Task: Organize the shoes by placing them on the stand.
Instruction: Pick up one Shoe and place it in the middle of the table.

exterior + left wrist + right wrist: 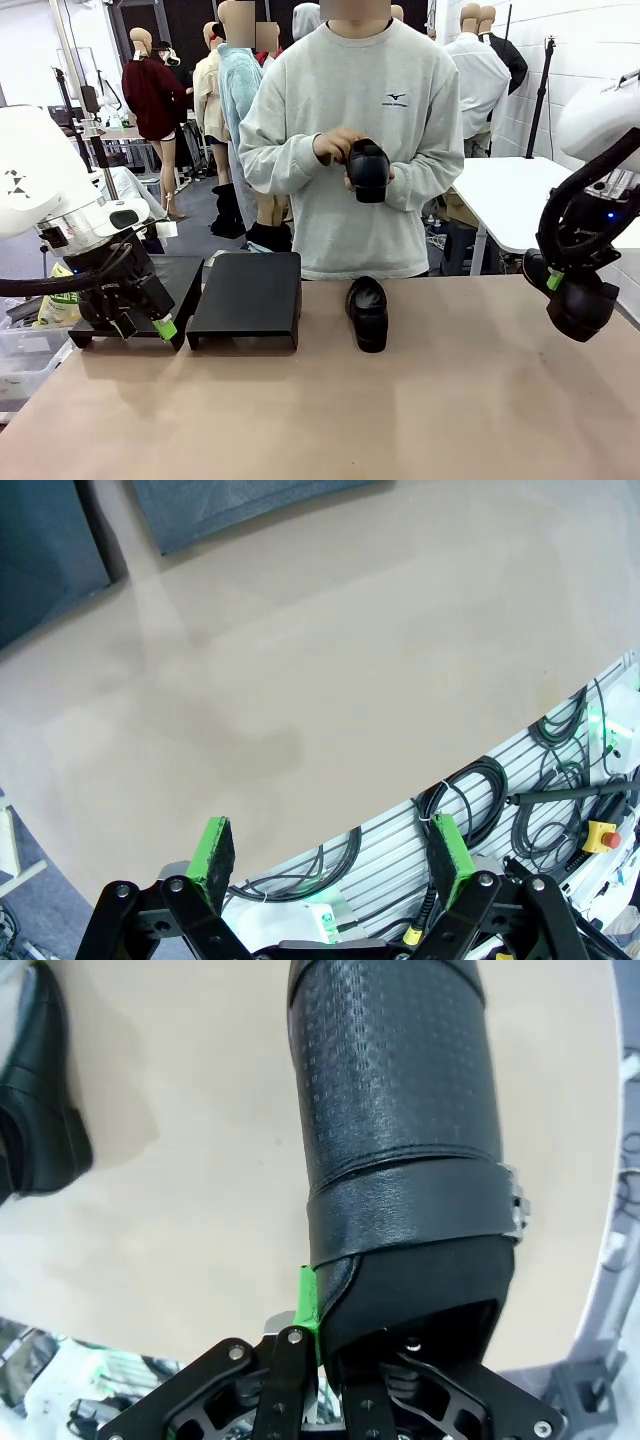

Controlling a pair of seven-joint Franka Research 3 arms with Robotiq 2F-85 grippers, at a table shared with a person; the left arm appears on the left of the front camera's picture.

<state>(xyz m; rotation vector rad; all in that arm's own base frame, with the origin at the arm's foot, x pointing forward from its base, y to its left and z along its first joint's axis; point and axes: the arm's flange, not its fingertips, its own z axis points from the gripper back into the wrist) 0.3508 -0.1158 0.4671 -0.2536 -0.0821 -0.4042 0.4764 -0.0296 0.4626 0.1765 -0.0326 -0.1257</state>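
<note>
The shoes are judged to be all off the stand as yet: three can be counted, and none has been placed. At the far left, the left gripper (143, 326) is held over the table (320, 420), its jaws spread wide with nothing between the green pads. Just behind it the left stand (185, 275) is partly hidden, and beside that the right stand (245, 290) is set; what can be seen of both flat black tops is bare. Near the middle of the table, well apart from either gripper, a loose shoe (367, 313) is laid upright on its sole with its heel towards the robot. Above and beyond it, a second shoe (368, 170) is held at chest height in the hands (338, 146) of the person at the far side. At the far right, the right gripper (556, 282) is raised above the table edge and is clamped on a third shoe (395, 1110), taken at the rim of its opening, with the strapped, textured upper pointing away from the wrist. The placing step is therefore judged to be just beginning: the gripped shoe has yet to be carried across to a stand, and the others remain to be dealt with after it.
</note>
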